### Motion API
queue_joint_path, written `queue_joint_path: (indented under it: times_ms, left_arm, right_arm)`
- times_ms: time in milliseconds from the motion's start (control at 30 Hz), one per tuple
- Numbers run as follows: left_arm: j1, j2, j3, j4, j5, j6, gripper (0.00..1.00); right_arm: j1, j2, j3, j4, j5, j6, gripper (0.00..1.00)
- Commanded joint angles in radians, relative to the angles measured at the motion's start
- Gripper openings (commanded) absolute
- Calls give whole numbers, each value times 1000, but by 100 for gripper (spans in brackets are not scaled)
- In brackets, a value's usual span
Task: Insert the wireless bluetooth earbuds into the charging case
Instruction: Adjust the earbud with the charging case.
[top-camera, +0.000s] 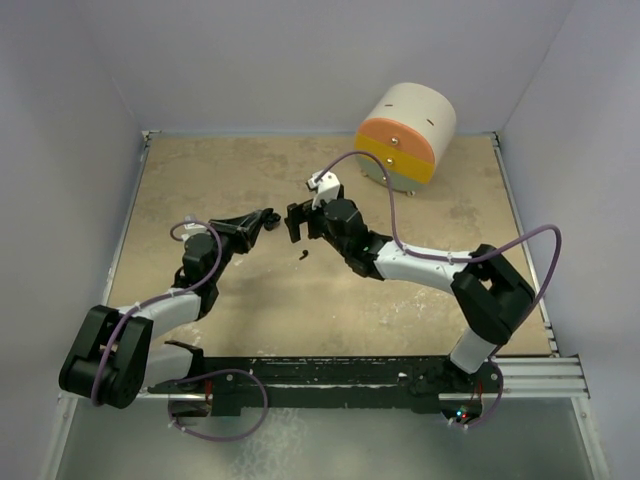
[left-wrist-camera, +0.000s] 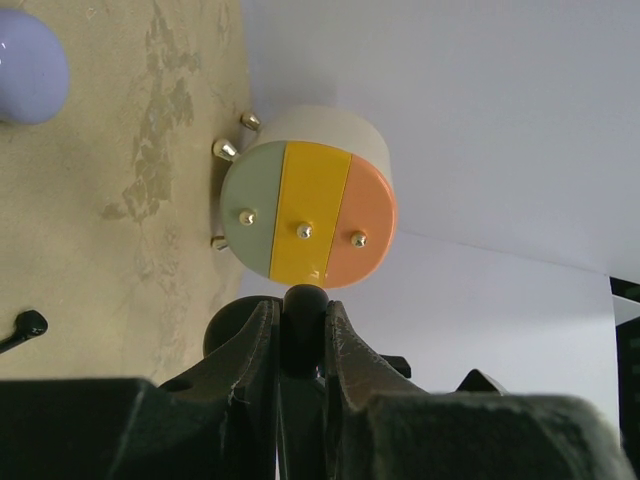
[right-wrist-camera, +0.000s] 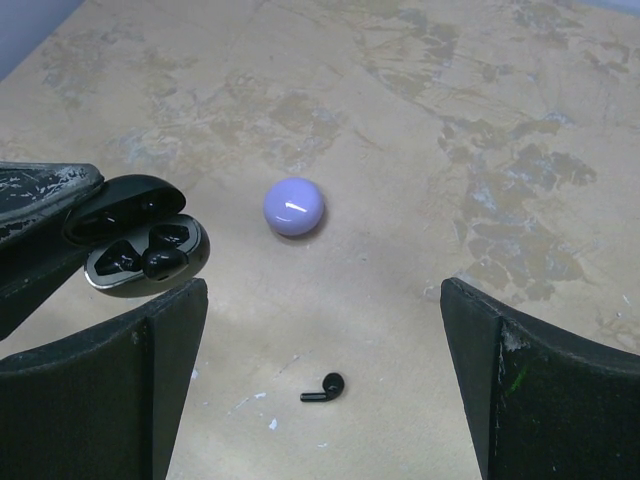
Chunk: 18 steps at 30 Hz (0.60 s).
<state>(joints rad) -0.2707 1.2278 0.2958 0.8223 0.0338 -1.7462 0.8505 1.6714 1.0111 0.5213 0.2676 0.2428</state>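
A black earbud (right-wrist-camera: 324, 388) lies alone on the counter (right-wrist-camera: 420, 90), on the near side of the case and apart from it. The case (right-wrist-camera: 140, 245) is black and its lid is open. The left end effector (left-wrist-camera: 300, 320) is closed on it and grips it. Dark shapes are inside the case, and a bud sits there. The right end effector (right-wrist-camera: 320, 300) is just beside the case, at its right. Its jaws are wide apart with nothing between them. A lavender puck (right-wrist-camera: 294, 206) rests on the counter near the case, not touching it. Far beyond the case, by the back wall, a round drum (top-camera: 405, 135) lies on its side, and its face is green, yellow and orange.
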Motion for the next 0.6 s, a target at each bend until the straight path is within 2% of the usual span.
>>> queue_joint_path:
  times_ms: [0,567]
  left_arm:
    - [1,-20,-6,71,0,-9,0]
    - [1,-2,-19,97,2,-13,0]
  right_arm:
    - [-1,-1,56,46,-15,-8,100]
    - [-1,10,84,51,-39,-16,100]
